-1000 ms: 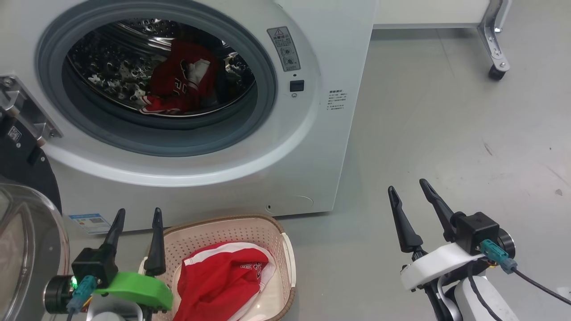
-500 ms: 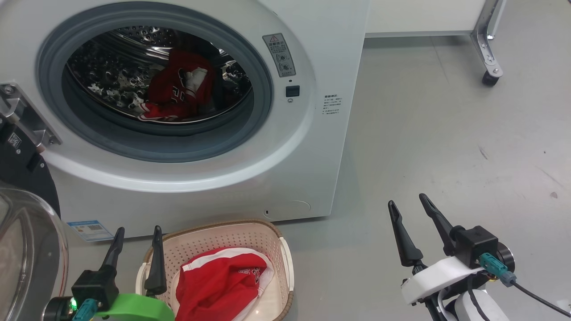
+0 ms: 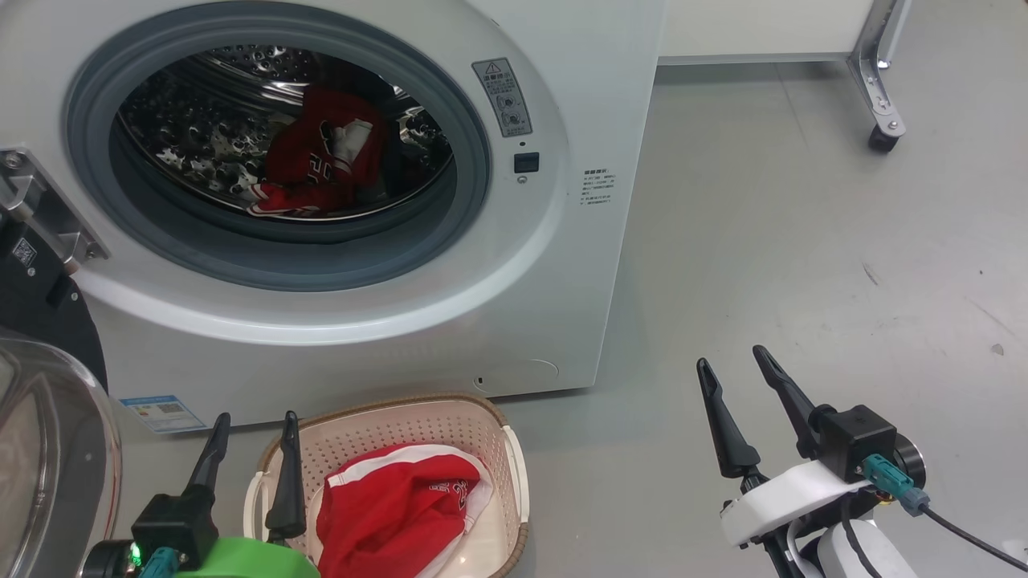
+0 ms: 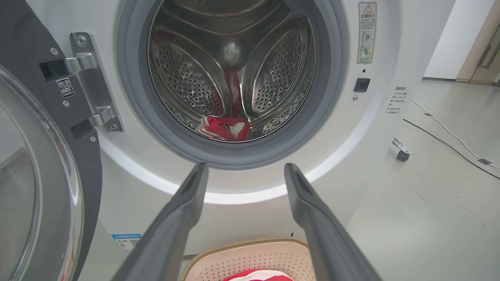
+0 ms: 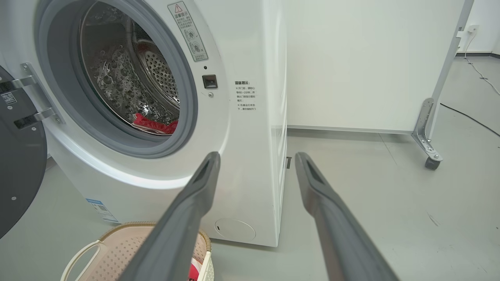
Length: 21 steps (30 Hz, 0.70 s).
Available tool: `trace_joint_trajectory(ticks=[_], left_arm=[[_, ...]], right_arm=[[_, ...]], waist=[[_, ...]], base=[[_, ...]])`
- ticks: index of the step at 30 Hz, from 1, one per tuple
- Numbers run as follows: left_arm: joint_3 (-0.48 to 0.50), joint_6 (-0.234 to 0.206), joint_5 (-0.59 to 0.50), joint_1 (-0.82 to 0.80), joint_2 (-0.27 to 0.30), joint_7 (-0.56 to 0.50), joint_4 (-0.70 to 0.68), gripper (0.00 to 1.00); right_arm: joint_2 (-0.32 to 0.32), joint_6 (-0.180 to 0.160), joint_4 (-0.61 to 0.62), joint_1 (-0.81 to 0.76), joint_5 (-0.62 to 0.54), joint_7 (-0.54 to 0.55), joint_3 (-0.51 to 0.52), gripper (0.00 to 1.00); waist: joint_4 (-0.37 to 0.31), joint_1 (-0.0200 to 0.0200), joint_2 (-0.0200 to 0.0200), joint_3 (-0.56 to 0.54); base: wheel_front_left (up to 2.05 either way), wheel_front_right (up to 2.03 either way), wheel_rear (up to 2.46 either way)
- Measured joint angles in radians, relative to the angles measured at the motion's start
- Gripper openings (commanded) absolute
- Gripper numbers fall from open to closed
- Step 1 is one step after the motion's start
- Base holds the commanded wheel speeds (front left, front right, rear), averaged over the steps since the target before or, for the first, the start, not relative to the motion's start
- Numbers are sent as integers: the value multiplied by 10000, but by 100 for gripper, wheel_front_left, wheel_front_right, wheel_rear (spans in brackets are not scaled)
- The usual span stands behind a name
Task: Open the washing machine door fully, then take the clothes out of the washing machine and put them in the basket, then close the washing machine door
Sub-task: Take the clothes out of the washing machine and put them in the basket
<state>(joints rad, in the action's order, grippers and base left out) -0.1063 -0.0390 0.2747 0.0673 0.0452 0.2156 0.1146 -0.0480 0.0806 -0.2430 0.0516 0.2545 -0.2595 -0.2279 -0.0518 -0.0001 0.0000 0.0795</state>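
Clothes [image 3: 309, 172] lie crumpled in perforated steel drum [image 3: 185, 120]; left tool [image 3: 257, 416], right tool [image 3: 731, 357] gape empty.

white washing machine [image 3: 562, 265], door [image 3: 48, 449] wide open at left, red clothes [image 3: 313, 172] inside it and in cream basket [image 3: 450, 429]

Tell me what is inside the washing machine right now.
Inside the washing machine, a crumpled red jersey with white panels lies low in the steel drum. Whatever sits beneath or behind it is covered, so more clothes cannot be ruled out.
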Motion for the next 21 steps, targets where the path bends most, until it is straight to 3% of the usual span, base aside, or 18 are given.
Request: trace_joint_trajectory(ticks=[21], left_arm=[[-324, -73, -4, -94, 23, -721, -577, 100]], right_arm=[[2, 0, 451, 22, -90, -2, -19, 100]], waist=[[14, 0, 0, 652]], base=[[0, 0, 0]])
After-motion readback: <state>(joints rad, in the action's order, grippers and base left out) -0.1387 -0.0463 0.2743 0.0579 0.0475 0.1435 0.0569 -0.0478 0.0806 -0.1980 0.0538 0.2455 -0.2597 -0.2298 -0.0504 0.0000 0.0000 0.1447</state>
